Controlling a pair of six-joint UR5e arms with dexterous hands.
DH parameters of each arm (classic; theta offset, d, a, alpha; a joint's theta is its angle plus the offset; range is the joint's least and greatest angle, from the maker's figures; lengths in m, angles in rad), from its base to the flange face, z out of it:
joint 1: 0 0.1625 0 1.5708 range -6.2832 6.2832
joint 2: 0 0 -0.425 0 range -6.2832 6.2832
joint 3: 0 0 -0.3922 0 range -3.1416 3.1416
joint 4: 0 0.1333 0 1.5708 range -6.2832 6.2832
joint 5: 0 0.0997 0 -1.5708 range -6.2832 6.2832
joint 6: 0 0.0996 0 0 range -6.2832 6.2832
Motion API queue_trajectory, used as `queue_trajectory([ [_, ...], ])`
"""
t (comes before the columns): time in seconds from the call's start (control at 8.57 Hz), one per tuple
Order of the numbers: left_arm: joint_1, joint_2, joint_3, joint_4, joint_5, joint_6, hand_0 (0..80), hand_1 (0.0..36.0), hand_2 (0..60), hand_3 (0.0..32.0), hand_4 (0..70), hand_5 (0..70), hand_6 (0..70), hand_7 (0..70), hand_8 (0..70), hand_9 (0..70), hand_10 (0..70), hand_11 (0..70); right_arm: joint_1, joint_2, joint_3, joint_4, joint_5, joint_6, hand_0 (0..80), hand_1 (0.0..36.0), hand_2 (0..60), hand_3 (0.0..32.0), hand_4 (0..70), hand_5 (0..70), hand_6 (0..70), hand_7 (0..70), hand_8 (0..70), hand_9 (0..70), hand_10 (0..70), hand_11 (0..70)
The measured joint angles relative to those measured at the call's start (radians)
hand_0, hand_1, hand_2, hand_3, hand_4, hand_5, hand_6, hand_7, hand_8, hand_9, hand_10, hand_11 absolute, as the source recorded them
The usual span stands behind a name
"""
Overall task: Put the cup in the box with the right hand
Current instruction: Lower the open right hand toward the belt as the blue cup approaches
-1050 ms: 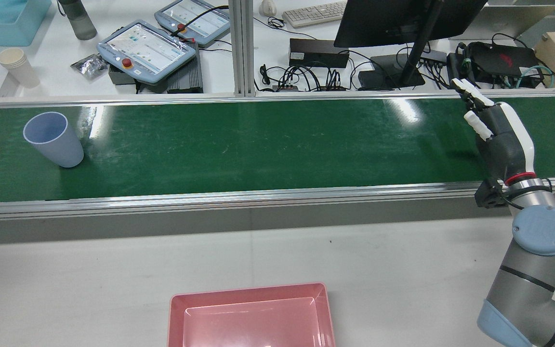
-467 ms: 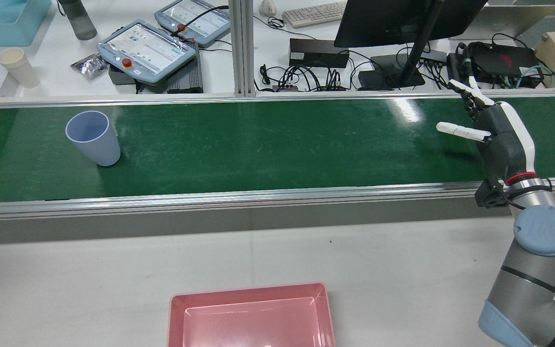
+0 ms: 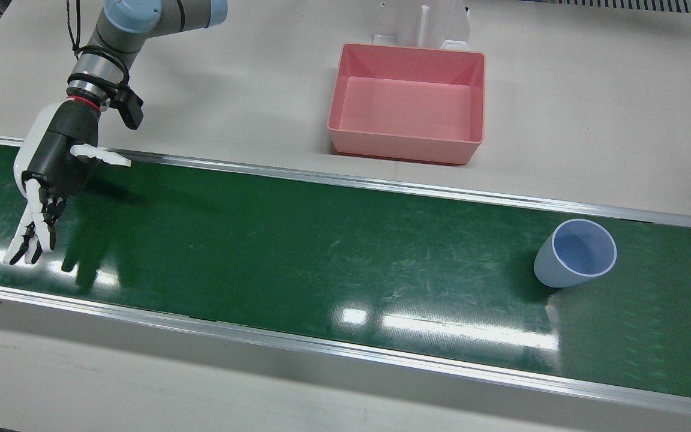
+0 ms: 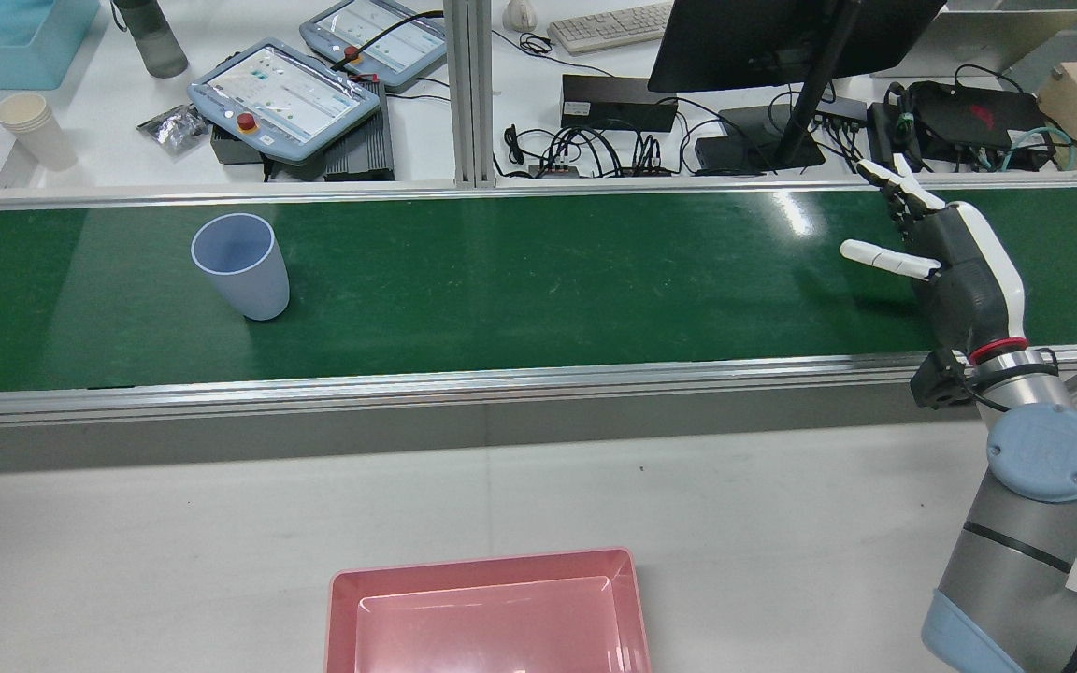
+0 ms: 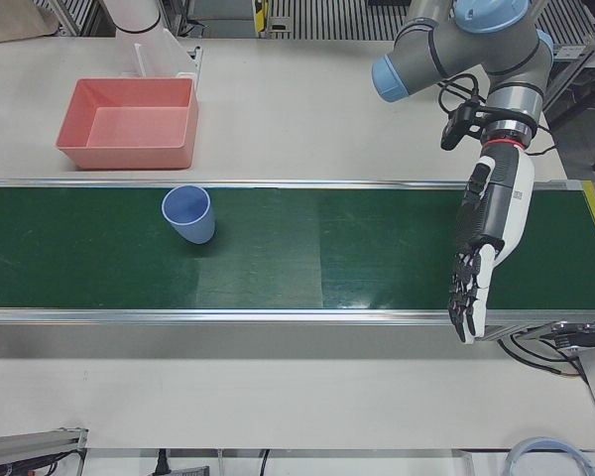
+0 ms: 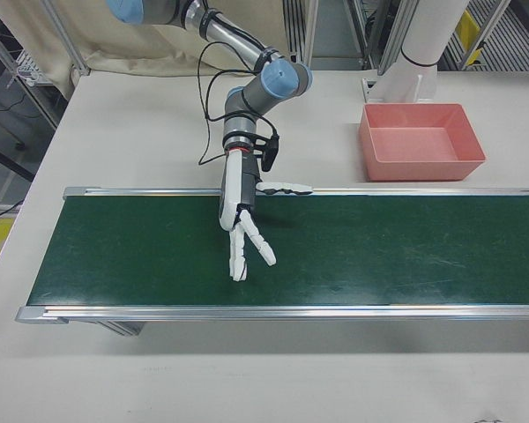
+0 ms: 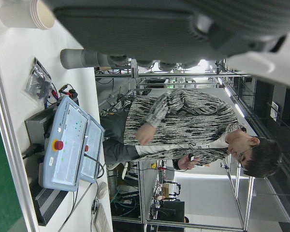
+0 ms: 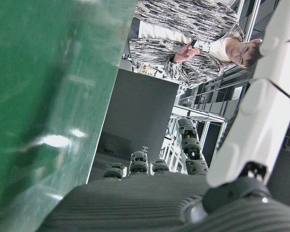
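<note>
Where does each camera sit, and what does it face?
Front: overhead; pale blue plastic cup, pink rectangular box, right hand.
Rear: behind robot; shares those three.
Left-front: operators' side; left hand, cup, box.
Right-front: operators' side; right hand, box.
Left hand: sideways; its underside, control pendants, person.
Right hand: sideways; its fingers, green belt, same person.

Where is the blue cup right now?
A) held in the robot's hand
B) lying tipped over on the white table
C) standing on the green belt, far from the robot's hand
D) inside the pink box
C: the blue cup stands upright on the green belt, while the right hand is open at the belt's other end and the pink box holds nothing.
</note>
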Motion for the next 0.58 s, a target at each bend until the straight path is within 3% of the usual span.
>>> queue_trajectory([
  [0.58,0.000,0.000,0.001,0.000,0.000,0.000,0.0,0.0,0.0,0.0,0.0,0.0,0.0,0.0,0.0,0.0,0.0,0.0,-0.039,0.021,0.007,-0.001,0.000,-0.002,47.1,16.0,7.4,0.0,0.0,5.7,3.5,5.5,5.5,8.2,0.6,2.8],
])
